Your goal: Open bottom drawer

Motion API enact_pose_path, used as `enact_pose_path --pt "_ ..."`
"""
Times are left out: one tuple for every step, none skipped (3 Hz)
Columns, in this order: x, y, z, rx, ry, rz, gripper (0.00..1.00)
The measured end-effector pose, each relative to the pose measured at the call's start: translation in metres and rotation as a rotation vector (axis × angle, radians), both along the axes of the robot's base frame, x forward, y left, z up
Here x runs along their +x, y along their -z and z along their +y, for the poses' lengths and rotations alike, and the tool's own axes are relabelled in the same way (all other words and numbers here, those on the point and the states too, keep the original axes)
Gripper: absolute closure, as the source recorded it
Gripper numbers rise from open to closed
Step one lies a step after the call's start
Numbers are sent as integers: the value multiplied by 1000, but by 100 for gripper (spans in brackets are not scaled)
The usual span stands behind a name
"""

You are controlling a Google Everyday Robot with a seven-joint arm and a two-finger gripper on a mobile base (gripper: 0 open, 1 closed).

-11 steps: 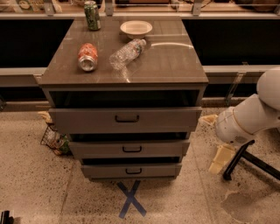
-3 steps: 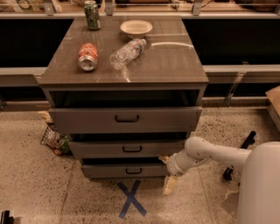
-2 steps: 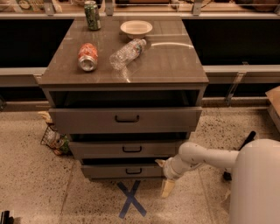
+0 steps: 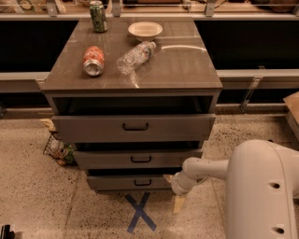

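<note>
The bottom drawer (image 4: 110, 183), lowest in the cabinet (image 4: 140, 87), looks rigid and likely slides out on a modest, straight pull at its small dark handle (image 4: 142, 182), just left of the claw (image 4: 171, 193), which hangs spread wide by the drawer's right end.

Red can (image 4: 93, 60), bottle (image 4: 135, 56), bowl (image 4: 145, 31) and green can (image 4: 98, 10) sit atop the cabinet (image 4: 187, 65).

One raised camera looks down on the cabinet (image 4: 187, 70) front, close — hand (image 4: 174, 191) lower right.
</note>
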State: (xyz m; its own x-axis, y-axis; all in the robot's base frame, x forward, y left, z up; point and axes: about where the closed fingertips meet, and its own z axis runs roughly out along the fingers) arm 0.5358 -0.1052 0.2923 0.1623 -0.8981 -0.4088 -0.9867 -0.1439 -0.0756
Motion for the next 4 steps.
enact_pose_path --pt "5 16 -6 -38 54 -7 0" --pt "14 30 -8 14 143 -35 0" --pt "27 42 -17 64 205 -76 0" --pt "40 55 -23 96 236 -95 0"
